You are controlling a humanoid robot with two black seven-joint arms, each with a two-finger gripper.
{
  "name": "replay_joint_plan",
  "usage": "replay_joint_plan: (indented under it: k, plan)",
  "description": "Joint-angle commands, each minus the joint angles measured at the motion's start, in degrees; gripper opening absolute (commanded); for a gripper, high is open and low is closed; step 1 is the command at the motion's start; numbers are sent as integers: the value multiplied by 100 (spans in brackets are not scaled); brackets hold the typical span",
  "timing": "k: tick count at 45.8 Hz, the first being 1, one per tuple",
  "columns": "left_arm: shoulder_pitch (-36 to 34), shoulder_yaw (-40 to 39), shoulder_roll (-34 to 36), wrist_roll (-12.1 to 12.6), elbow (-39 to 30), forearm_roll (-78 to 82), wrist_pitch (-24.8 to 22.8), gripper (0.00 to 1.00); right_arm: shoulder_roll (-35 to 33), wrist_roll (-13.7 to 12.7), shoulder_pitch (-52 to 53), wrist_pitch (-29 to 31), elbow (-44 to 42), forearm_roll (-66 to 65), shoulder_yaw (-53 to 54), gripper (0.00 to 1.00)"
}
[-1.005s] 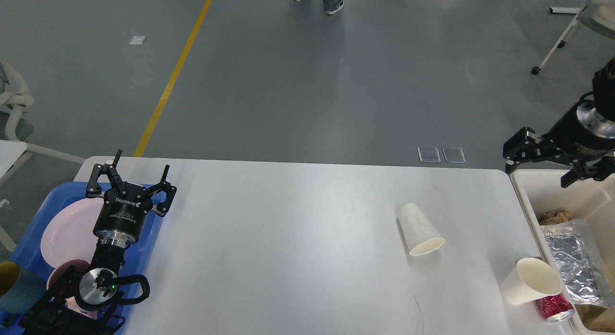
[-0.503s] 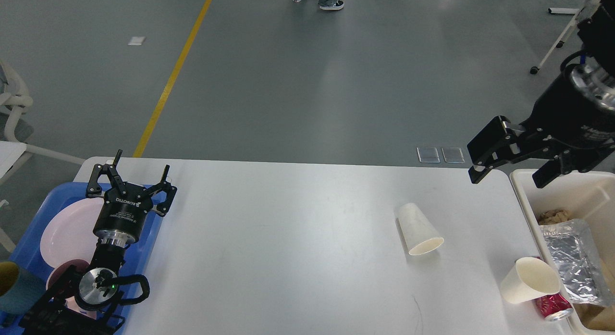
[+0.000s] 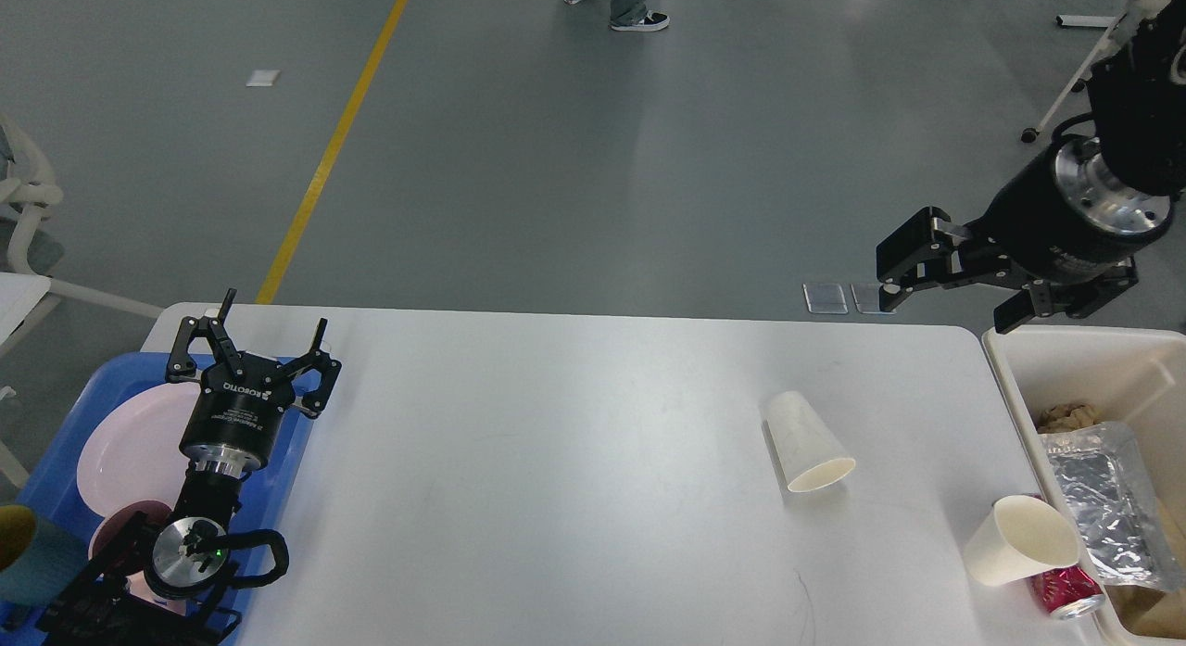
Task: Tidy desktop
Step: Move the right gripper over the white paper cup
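Observation:
The white desktop [image 3: 556, 461] fills the lower view. A white paper cup [image 3: 804, 441] lies on its side right of centre. A second paper cup [image 3: 1017, 540] lies tipped near the right edge, resting against a red can [image 3: 1066, 594]. My left gripper [image 3: 258, 335] is open above the far end of the blue tray [image 3: 56, 461], holding nothing. My right gripper [image 3: 945, 298] hangs open and empty high above the right part of the desktop, about over the cup right of centre.
A beige bin [image 3: 1010, 377] at the right edge holds crumpled paper, a foil bag and cardboard. The blue tray carries a pink plate [image 3: 130, 442], a small pink bowl [image 3: 125, 521] and a teal cup [image 3: 28, 558]. A person's feet [image 3: 630, 16] stand on the floor beyond.
My right arm has risen and swung left, from near the bin to high above the right part of the desktop. The left arm and the cups have not moved.

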Motion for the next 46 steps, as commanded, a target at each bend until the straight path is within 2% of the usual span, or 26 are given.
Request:
replay_joint_plan:
  k: [1,13,19,36,42,46]
  plan:
    - [0,2,0,0,0,1,0,96,54,-8,-997,-55,-640,0,232,100]
    - [0,2,0,0,0,1,0,96,555,-34,-2509,-196,-1493,-27,979,100]
    - [0,2,0,0,0,1,0,96,1081,-271,-3555,-213,-2573,-35,1331,100]
    - [0,2,0,0,0,1,0,96,2444,-219,-5541,-327,-5079,-220,1358,97]
    - [0,2,0,0,0,1,0,96,2533,-201,-5902,-626,-5484,-580,1367,95]
    - [0,2,0,0,0,1,0,96,2568,-201,-6104,-1065,-5484,-905,1349,95]
